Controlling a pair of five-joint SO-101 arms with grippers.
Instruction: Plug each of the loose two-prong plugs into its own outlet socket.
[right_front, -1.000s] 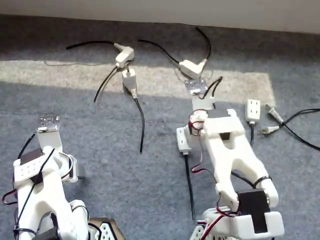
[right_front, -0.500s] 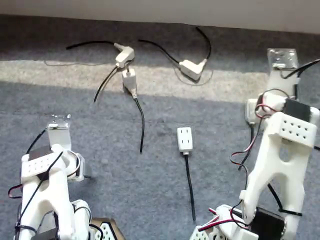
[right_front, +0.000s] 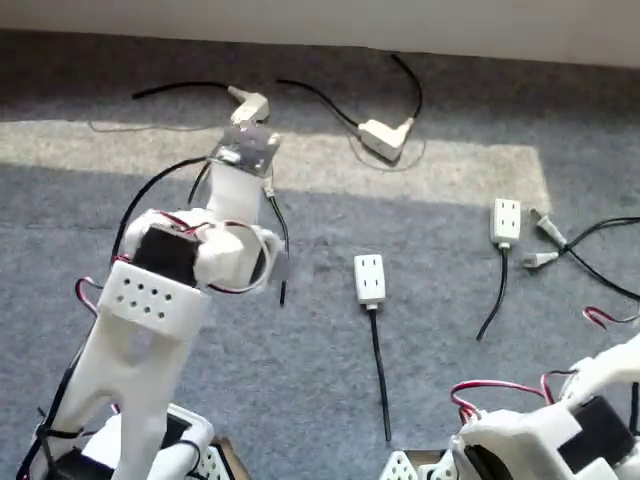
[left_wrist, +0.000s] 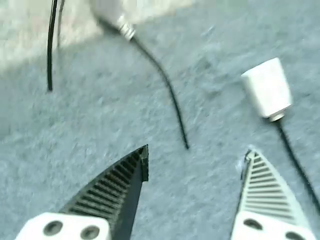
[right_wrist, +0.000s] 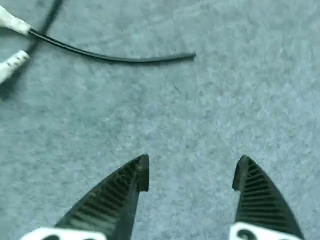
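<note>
A white outlet socket with a black cord lies mid-carpet; it also appears as the white socket in the left wrist view. A second white socket lies to the right, with two loose white plugs beside it. Those plugs and a black cord lie ahead of my right gripper, which hangs open and empty. At the back lie a plug and another white plug. My left gripper is open and empty, raised above a black cord end. The left arm's tip covers the back-left socket.
Grey carpet runs everywhere, with a sunlit band across the back. Loose black cords trail at the back left and far right. The right arm is folded low at the front right corner.
The left arm has swung up and out over the back-left plug and socket. The right arm has pulled back from the right-hand socket down to the front right corner.
</note>
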